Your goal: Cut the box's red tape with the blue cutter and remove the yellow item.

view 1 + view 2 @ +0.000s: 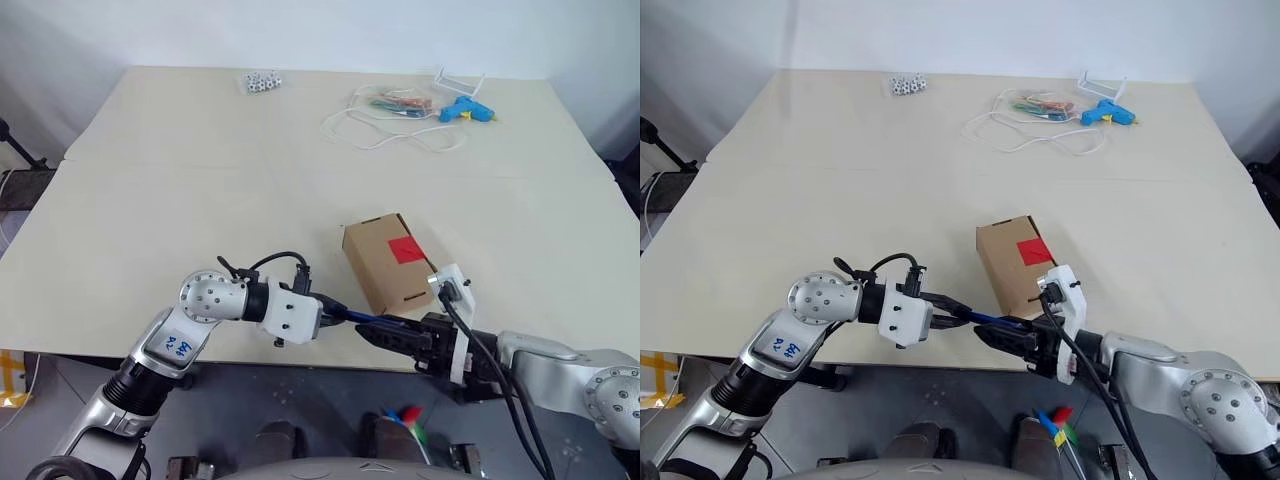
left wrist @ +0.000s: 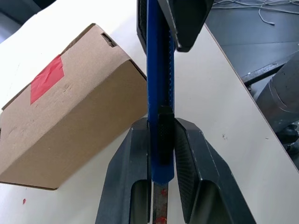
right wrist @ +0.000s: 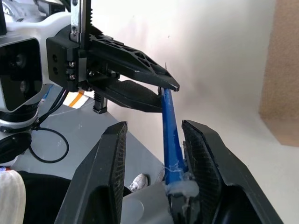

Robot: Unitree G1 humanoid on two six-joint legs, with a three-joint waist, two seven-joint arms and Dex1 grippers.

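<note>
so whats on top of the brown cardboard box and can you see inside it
On top of the small brown corrugated cardboard box sits a bright red square tape patch across the flap seam. The flaps are shut, so whatever is inside is covered.

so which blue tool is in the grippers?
The blue cutter, slim and dark blue, between both grippers at the near edge; the light-blue glue gun lies far across.

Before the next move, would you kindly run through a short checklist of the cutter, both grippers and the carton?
1. Left gripper shut on slim dark-blue cutter: ok.
2. Right gripper clamped on cutter: not ok, one finger touches, other stands apart.
3. Blade out: yes.
4. Red tape patch uncut on brown cardboard carton: ok.
5. Carton resting flat on beige table: ok.
</note>
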